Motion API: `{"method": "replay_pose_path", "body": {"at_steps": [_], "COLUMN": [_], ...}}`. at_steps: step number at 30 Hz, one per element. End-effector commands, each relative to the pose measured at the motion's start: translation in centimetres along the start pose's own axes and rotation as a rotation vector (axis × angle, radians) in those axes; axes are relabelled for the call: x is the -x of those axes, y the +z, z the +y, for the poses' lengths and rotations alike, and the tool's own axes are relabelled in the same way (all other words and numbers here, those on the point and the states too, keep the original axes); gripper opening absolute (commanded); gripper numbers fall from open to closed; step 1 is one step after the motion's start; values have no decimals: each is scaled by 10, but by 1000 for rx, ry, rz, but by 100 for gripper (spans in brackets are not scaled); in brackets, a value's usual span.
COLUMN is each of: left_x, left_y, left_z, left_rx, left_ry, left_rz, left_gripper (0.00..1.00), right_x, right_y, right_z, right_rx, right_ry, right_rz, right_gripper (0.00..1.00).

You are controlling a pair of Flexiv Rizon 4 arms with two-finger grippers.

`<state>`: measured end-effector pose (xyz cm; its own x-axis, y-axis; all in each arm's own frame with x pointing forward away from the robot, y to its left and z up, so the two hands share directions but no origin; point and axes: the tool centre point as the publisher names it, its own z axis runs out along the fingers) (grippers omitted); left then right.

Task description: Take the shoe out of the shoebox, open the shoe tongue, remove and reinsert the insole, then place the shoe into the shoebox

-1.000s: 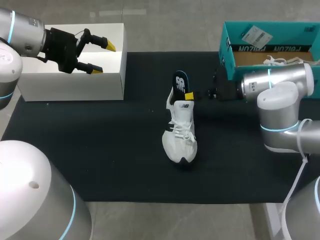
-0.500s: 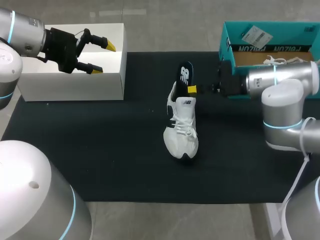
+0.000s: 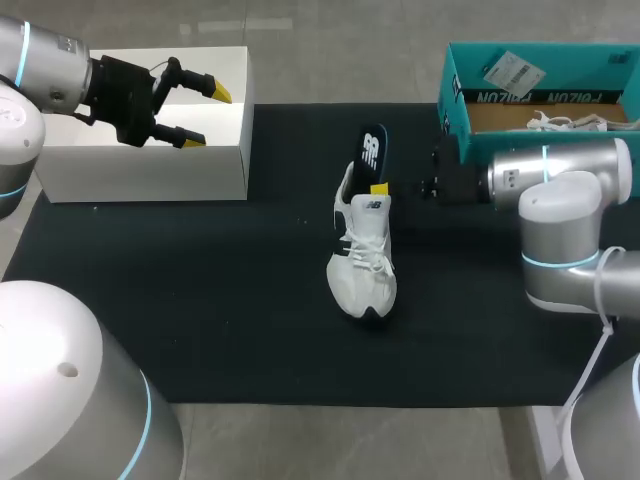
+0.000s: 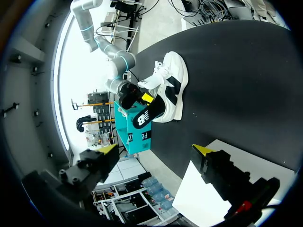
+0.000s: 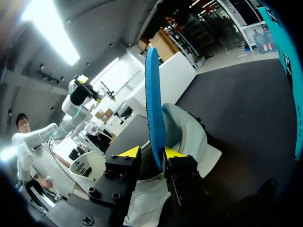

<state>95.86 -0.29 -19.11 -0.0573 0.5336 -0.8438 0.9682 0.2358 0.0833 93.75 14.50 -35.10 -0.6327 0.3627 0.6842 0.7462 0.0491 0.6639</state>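
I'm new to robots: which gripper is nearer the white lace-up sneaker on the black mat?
Right. The right gripper is shut on the blue insole rising from the sneaker; the left gripper hangs open over the white box.

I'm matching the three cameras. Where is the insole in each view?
Head view: insole sticks up from the white shoe at its heel, in the right gripper.
Left wrist view: insole far ahead of the open left gripper, at the shoe's heel.
Right wrist view: insole upright between its own fingers.
Shared landmark: the white shoe.
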Motion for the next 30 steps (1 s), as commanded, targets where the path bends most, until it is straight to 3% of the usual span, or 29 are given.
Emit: {"method": "replay_pose_path", "body": {"at_steps": [1, 13, 24, 30], "left_x": [0, 0, 0, 0], "left_y": [0, 0, 0, 0], "left_z": [0, 0, 0, 0], "left_rx": [0, 0, 0, 0], "left_ry": [1, 1, 1, 1], "left_rz": [4, 4, 4, 4], "left_gripper": [100, 100, 100, 100], "right_x": [1, 8, 15, 12], "right_y": [3, 1, 10, 9], "right_z": [-1, -2, -8, -18], "right_rx": [-6, -34, -198, -248], "right_ry": [6, 99, 238, 276], "right_rz": [-2, 44, 137, 153], "right_gripper": [0, 0, 0, 0]}}
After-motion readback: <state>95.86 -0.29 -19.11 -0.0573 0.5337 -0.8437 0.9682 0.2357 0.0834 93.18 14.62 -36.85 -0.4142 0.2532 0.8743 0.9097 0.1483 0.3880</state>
